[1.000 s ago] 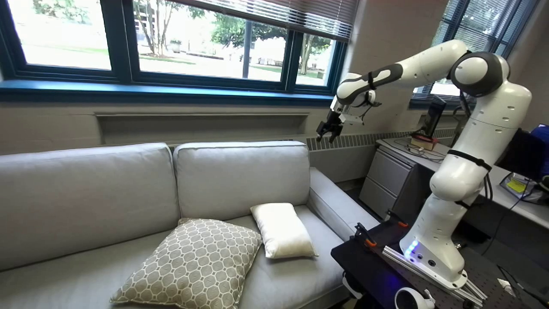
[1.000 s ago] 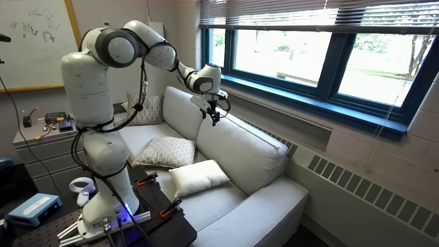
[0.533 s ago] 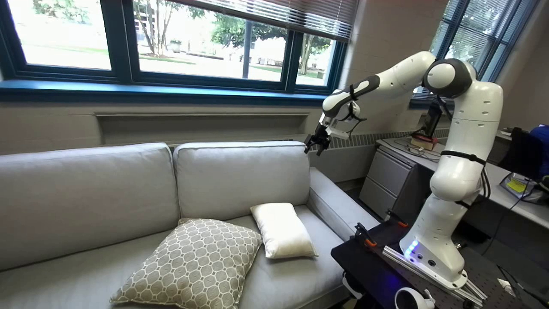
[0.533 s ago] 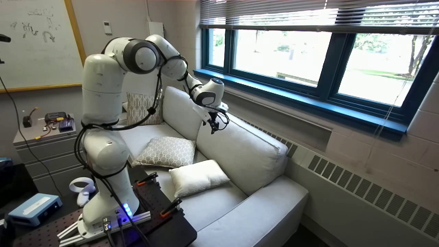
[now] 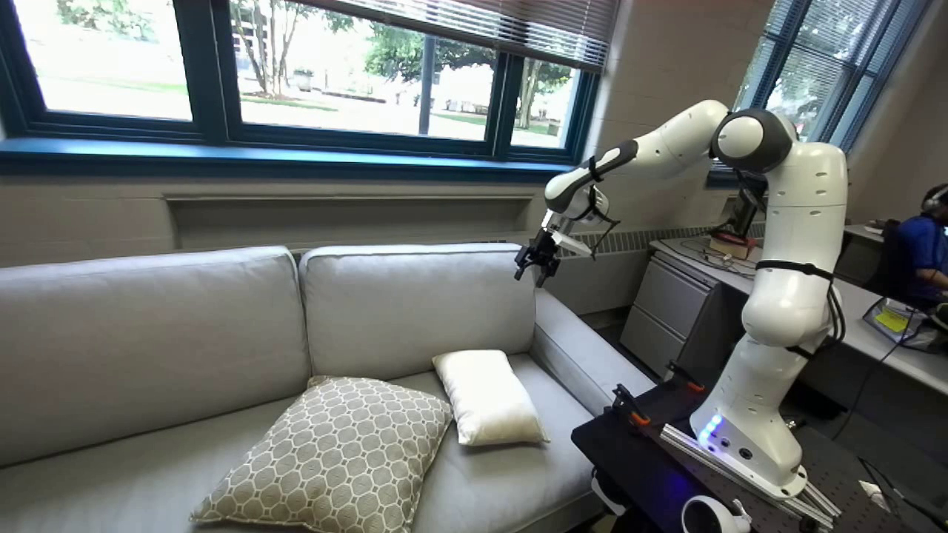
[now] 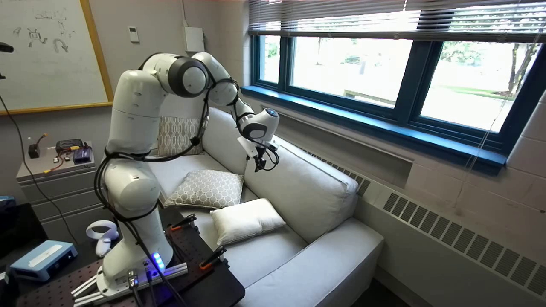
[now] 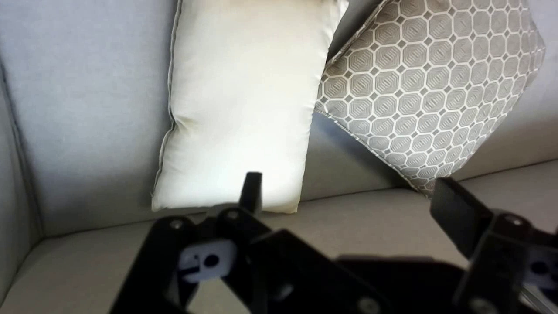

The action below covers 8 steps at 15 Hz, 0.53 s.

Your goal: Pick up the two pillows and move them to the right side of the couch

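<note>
The white pillow (image 5: 489, 397) lies flat on the seat of the pale couch (image 5: 418, 303), close to its armrest in both exterior views. Beside it rests the larger tan lattice pillow (image 6: 207, 188), one corner near the white pillow's edge. My gripper (image 5: 529, 280) hangs in the air in front of the back cushion, above both pillows and touching neither. In the wrist view the black fingers (image 7: 252, 192) are spread wide with nothing between them. One fingertip overlaps the white pillow (image 7: 244, 100) there, and the opposite one appears near the tan pillow's (image 7: 429, 87) lower corner.
Another patterned cushion (image 6: 179, 135) leans at the couch's far end. The couch armrest (image 6: 328, 264) and a black mounting table (image 6: 213, 281) with clamps (image 6: 213, 257) flank the seat. A blue window sill (image 5: 281, 163) runs behind the couch. Someone in blue (image 5: 922, 252) sits at the right.
The arm has come down and reached further over the couch, lowering the open gripper toward the back cushion. Both pillows have stayed put. A seated person has leaned into view at the right.
</note>
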Tool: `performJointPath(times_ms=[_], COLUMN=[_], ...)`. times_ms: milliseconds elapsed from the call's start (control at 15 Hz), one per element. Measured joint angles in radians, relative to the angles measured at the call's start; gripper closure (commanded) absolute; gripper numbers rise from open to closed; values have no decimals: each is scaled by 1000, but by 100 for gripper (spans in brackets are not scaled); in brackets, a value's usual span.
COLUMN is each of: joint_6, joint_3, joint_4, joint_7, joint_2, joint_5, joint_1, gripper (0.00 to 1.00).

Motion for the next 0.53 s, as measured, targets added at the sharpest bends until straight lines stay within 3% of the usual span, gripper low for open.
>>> performJointPath(times_ms=[533], joint_6=[-64], joint_3=[7], joint_4=[27], joint_7=[-2], joint_2=[33], joint_5=[52], joint_1=[-30], gripper=[0])
